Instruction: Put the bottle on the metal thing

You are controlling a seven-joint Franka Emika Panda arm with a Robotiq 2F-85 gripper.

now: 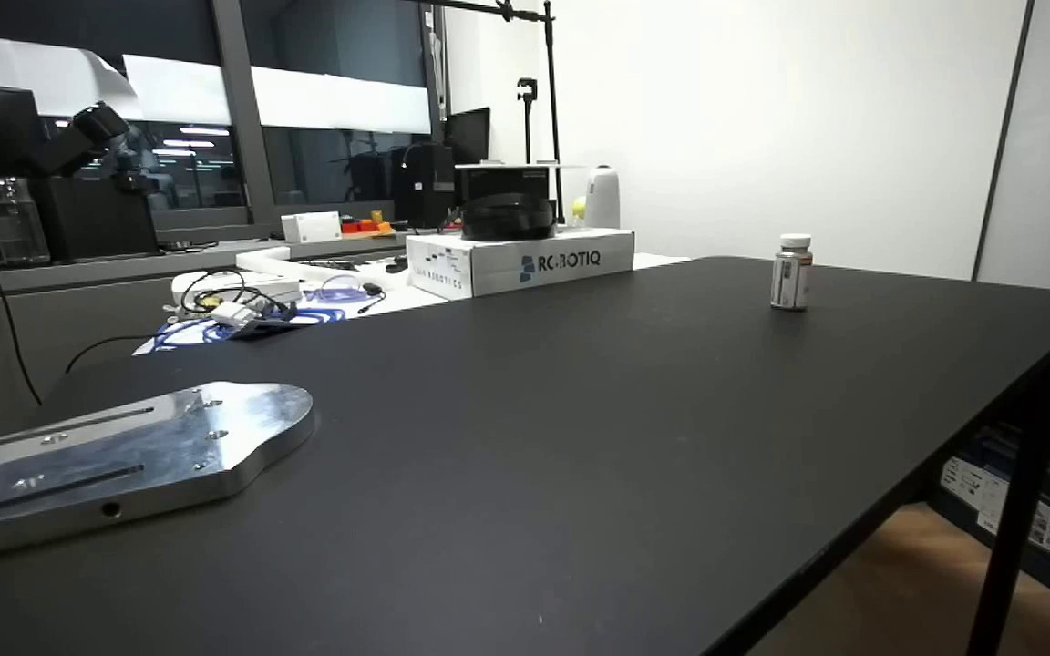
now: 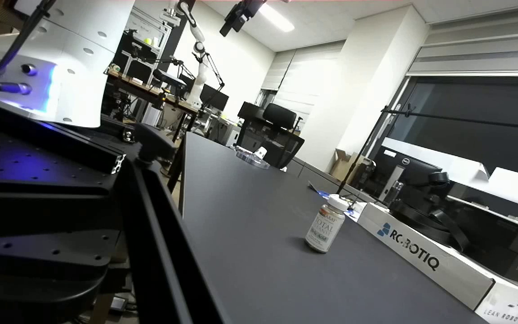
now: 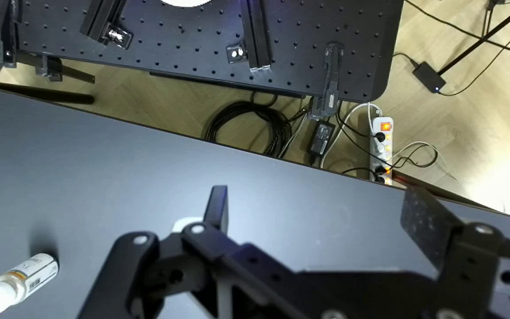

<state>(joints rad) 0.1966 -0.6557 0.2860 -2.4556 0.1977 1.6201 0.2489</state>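
The bottle (image 1: 791, 273) is small, with a pale body, a label and a white cap. It stands upright on the dark table in both exterior views (image 2: 325, 225). In the wrist view the bottle (image 3: 20, 281) is at the lower left, outside the jaws. The metal thing (image 1: 169, 446) is a long silver plate lying flat at the table's far end from the bottle. It looks small and distant in an exterior view (image 2: 252, 158) and is out of the wrist view. My gripper (image 3: 321, 212) is wide open with nothing between its fingers. It is high above the table in an exterior view (image 2: 243, 15).
A white Robotiq box (image 1: 552, 264) with dark items on it stands along the table's side, near the bottle (image 2: 425, 252). Cables (image 1: 242, 314) lie beside the table. The robot base (image 2: 61, 58) stands across a gap from the table edge. An office chair (image 2: 277, 130) is behind the plate.
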